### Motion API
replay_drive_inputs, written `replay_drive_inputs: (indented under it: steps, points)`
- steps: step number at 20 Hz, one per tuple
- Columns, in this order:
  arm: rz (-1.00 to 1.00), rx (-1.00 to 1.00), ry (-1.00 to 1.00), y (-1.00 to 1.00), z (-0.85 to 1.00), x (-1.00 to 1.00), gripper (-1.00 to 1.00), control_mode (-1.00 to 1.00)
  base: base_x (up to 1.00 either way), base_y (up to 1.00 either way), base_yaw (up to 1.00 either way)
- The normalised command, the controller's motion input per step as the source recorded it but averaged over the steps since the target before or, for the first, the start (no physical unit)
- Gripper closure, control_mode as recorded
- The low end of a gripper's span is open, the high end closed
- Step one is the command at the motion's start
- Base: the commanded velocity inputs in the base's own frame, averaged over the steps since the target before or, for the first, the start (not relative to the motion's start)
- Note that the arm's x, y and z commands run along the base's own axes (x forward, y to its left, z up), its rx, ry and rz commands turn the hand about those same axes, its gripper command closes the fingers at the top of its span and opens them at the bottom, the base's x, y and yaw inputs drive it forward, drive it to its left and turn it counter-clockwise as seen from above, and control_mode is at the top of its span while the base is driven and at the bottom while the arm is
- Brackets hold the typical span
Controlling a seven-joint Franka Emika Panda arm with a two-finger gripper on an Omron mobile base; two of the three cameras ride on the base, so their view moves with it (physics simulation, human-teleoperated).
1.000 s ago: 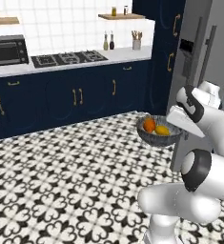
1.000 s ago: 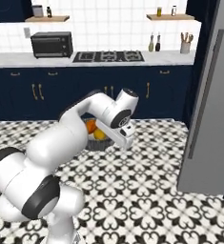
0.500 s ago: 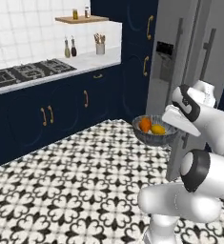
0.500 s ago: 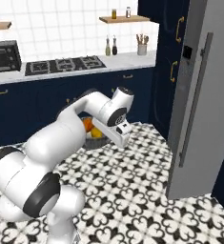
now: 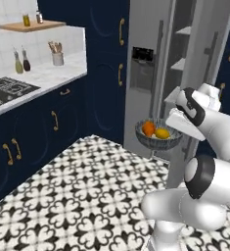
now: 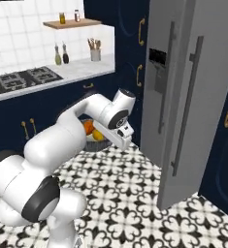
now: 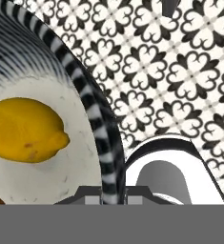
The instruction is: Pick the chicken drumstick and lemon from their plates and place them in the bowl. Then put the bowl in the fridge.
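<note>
Closest in, the gripper (image 7: pixel 114 196) is clamped on the rim of the bowl (image 7: pixel 101 128), one finger inside the wall and one outside, as the hand view shows along its striped edge. The lemon (image 7: pixel 25 129) lies on the pale speckled inside of the bowl, near the gripped side. A sliver of orange-brown at the lower left corner of that view may be the drumstick, but too little of it shows to be sure. Beyond the rim is the black-and-white patterned floor (image 7: pixel 180 71).

From the left base view, the bowl (image 5: pixel 158 139) hangs in the air at the end of the arm, above the floor (image 5: pixel 87 196), with the drumstick (image 5: pixel 148 128) and lemon (image 5: pixel 162 133) side by side in it, touching. The gripper (image 5: pixel 174 122) meets the bowl at its right rim.

Just behind the bowl stands the fridge (image 5: pixel 150 63), its door swung open so the pale shelves (image 5: pixel 182 63) show to the right. The black dispenser panel (image 5: pixel 142 68) sits on the closed part.

Farther off to the left run the navy cabinets (image 5: pixel 48 132) with gold handles, topped by a pale counter (image 5: pixel 43 81). A stove (image 5: pixel 6 90) is set in the counter, with bottles (image 5: pixel 21 61) and a utensil pot (image 5: pixel 57 58) by the tiled wall. A wooden shelf (image 5: pixel 31 25) hangs above them.
</note>
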Motion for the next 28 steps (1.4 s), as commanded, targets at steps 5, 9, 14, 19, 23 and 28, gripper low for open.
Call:
replay_drive_inputs:
  steps: [5,9,14,19,23,28]
  points:
    - [0.0,0.0,0.0,0.0,0.0,0.0,1.0,1.0,1.0,1.0,-0.49]
    - [0.0,0.0,0.0,0.0,0.0,0.0,1.0,1.0,1.0,1.0,-0.51]
    - [0.0,0.0,0.0,0.0,0.0,0.0,1.0,1.0,1.0,1.0,-0.52]
    - [0.0,0.0,0.0,0.0,0.0,0.0,1.0,1.0,1.0,0.85,-0.54]
    - [0.0,0.0,0.0,0.0,0.0,0.0,1.0,1.0,0.99,0.83,-0.55]
    - [0.0,0.0,0.0,0.0,0.0,0.0,1.0,1.0,0.9,0.32,-0.37]
